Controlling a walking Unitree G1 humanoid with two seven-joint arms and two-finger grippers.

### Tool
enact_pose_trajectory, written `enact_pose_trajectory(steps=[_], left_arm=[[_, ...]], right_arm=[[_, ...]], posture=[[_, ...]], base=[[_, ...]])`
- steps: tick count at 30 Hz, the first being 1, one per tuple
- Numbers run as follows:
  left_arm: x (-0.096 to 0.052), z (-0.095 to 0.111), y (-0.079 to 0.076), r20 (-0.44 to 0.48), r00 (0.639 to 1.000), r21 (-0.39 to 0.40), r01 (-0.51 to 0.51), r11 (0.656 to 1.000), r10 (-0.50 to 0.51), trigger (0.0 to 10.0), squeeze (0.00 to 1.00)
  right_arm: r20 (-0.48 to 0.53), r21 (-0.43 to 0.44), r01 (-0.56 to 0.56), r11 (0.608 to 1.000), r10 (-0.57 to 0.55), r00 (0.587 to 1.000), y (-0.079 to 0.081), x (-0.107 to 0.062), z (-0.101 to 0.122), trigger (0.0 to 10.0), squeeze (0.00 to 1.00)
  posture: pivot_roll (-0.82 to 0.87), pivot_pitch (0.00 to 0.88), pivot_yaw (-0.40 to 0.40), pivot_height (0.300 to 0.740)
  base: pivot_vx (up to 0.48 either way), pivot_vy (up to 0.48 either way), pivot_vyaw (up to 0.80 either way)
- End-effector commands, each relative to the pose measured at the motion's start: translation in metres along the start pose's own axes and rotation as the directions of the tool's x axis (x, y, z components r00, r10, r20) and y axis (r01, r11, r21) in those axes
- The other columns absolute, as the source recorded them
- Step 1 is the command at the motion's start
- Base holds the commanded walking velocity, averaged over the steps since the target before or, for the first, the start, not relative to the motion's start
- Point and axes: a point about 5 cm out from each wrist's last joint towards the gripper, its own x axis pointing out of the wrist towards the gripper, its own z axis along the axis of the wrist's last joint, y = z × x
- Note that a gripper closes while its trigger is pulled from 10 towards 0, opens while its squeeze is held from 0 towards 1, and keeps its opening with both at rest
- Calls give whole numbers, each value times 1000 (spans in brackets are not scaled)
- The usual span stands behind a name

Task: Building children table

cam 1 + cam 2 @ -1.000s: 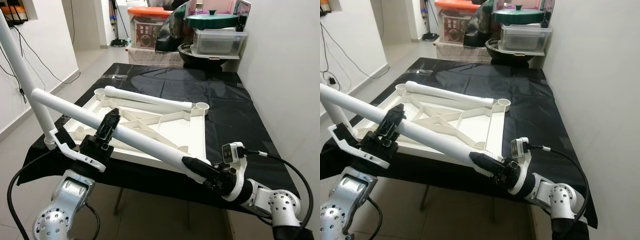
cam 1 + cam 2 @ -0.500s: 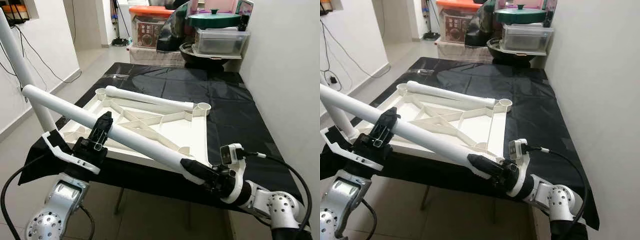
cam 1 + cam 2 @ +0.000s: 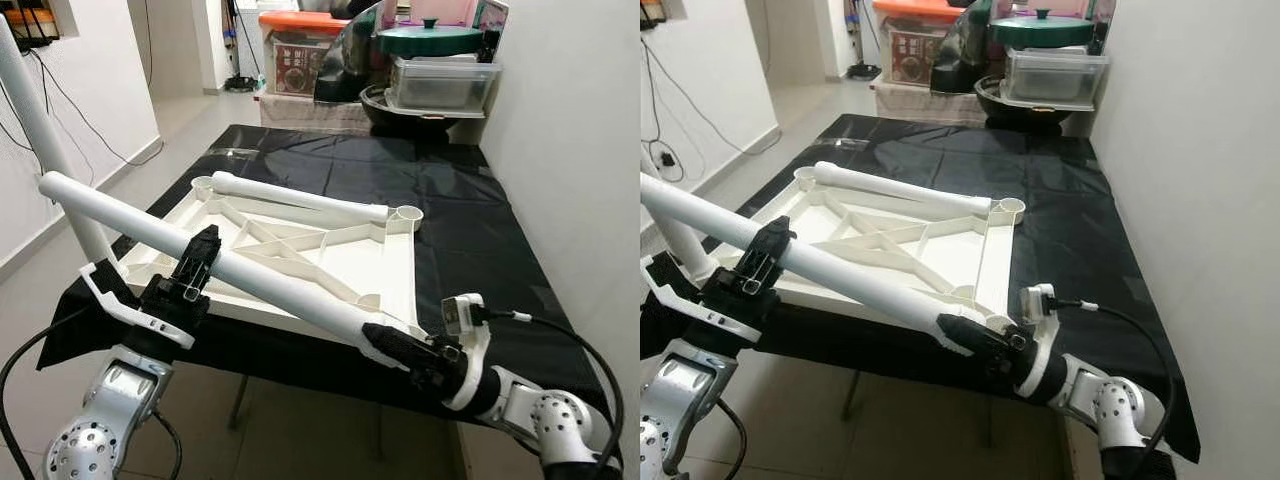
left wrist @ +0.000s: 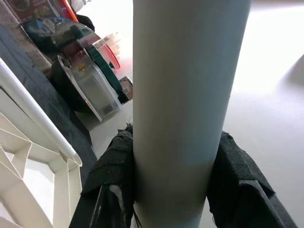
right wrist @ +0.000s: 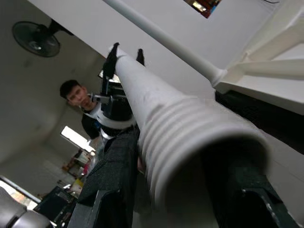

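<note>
White leg (image 3: 270, 282) clamped by both grippers (image 3: 192, 268) (image 3: 395, 347) — right wrist view shows threaded end (image 5: 190, 142).

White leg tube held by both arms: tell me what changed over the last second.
The white leg tube has sunk a little and drawn nearer the robot, its threaded end now lower at the table's near edge. The left end effector stays clamped at mid-length and the right end effector at the threaded end. The upturned tabletop and the loose leg lying across it have not moved on the black cloth.
</note>
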Motion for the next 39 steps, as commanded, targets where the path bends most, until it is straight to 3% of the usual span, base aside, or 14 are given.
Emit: enact_pose_trajectory(steps=[1, 10, 11, 16, 19, 21, 23, 24, 25, 26, 28, 33, 37, 39], left_arm=[[5, -1, -5, 0, 999, -21, 39, 999, -39, 10000, 0], [6, 3, -3, 1, 1000, 4, 29, 1000, -29, 10000, 0], [6, 4, -3, -4, 1000, 17, 27, 999, -27, 10000, 0], [6, 3, -3, -27, 999, 50, 26, 998, -25, 10000, 0], [18, -11, -3, -127, 990, 312, -13, 950, 55, 10000, 0], [24, -15, -5, -151, 986, 389, -3, 921, 66, 10000, 0], [29, -18, -6, -162, 984, 464, 3, 886, 81, 10000, 0], [32, -18, -7, -161, 983, 485, 1, 874, 88, 10000, 0], [37, -18, -10, -162, 983, 527, 9, 850, 90, 10000, 0], [37, -18, -10, -164, 982, 535, 13, 845, 89, 10000, 0], [38, -18, -11, -165, 982, 540, 15, 842, 88, 10000, 0], [48, -11, -21, -146, 988, 576, 47, 816, 46, 10000, 0], [56, -6, -30, -119, 993, 553, 67, 831, 0, 10000, 0], [64, -5, -41, -101, 993, 478, 96, 873, -54, 10000, 0]], right_arm=[[21, 8, 74, 997, -75, 997, -7, -17, -1, 10000, 0], [46, -90, 192, 977, -188, 981, -10, -47, 16, 10000, 0], [58, -146, 280, 949, -275, 960, -16, -56, 24, 10000, 0], [138, -224, 431, 874, -409, 902, -27, -60, 39, 10000, 0], [348, -407, 705, 581, -614, 708, -40, -44, 70, 10000, 0], [446, -440, 754, 488, -610, 655, -37, -33, 80, 10000, 0], [514, -447, 770, 456, -574, 638, -31, -20, 88, 10000, 0], [530, -457, 764, 455, -551, 645, -27, -11, 90, 10000, 0], [541, -459, 732, 504, -494, 680, -18, 6, 91, 10000, 0], [546, -458, 725, 515, -480, 686, -17, 9, 91, 10000, 0], [549, -458, 722, 519, -474, 689, -17, 11, 91, 10000, 0], [522, -543, 635, 550, -372, 768, -5, 44, 88, 10000, 0], [502, -581, 591, 560, -325, 801, 2, 56, 88, 10000, 0], [469, -597, 550, 585, -302, 830, 5, 61, 86, 10000, 0]], posture=[[18, 0, -49, 740], [16, 0, -53, 740], [14, 0, -52, 740], [14, 0, -53, 740], [9, 0, -48, 740], [10, 0, -44, 740], [13, 0, -46, 740], [15, 0, -45, 740], [15, 0, -42, 740], [15, 0, -42, 740], [15, 0, -42, 740], [21, 0, -43, 740], [19, 0, -42, 740], [19, 0, -43, 740]], base=[[0, 0, 0], [0, 0, 0], [0, 0, 0], [0, 0, 0], [0, 0, 0], [0, 0, 0], [0, 0, 0], [0, 0, 0], [0, 0, -800], [0, 0, -800], [0, 0, -800], [0, 0, -800], [0, 0, -800], [0, 0, -800]])
